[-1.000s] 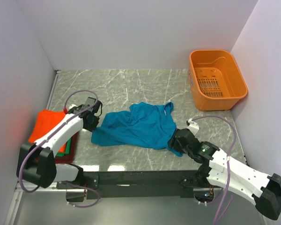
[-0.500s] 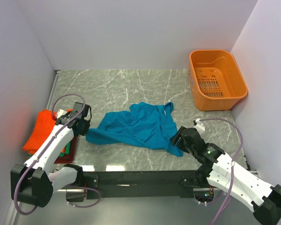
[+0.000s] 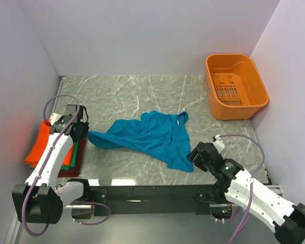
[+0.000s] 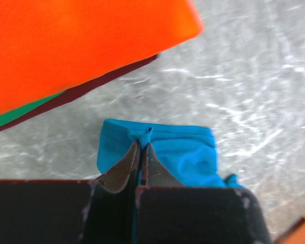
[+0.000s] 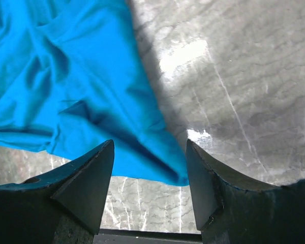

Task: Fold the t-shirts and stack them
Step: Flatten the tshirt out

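Observation:
A crumpled teal-blue t-shirt (image 3: 147, 134) lies spread on the marble table. My left gripper (image 3: 86, 133) is shut on its left corner, and in the left wrist view the cloth (image 4: 183, 152) is pinched between the closed fingers of that gripper (image 4: 142, 147). Just left of it sits a stack of folded t-shirts: orange (image 3: 43, 140) on top, green (image 3: 73, 152) and dark red (image 3: 73, 166) below. My right gripper (image 3: 194, 155) stands open at the shirt's near right corner. That corner (image 5: 162, 168) shows between the spread fingers of the right gripper (image 5: 149, 145), which hold nothing.
An orange plastic basket (image 3: 236, 86) stands at the back right, against the right wall. White walls close in the table (image 3: 142, 96) on the left, back and right. The arms' black base rail runs along the near edge.
My left gripper has moved left toward the stack, dragging the teal shirt's corner with it and stretching the cloth. The right gripper has backed slightly toward the near edge, still open.

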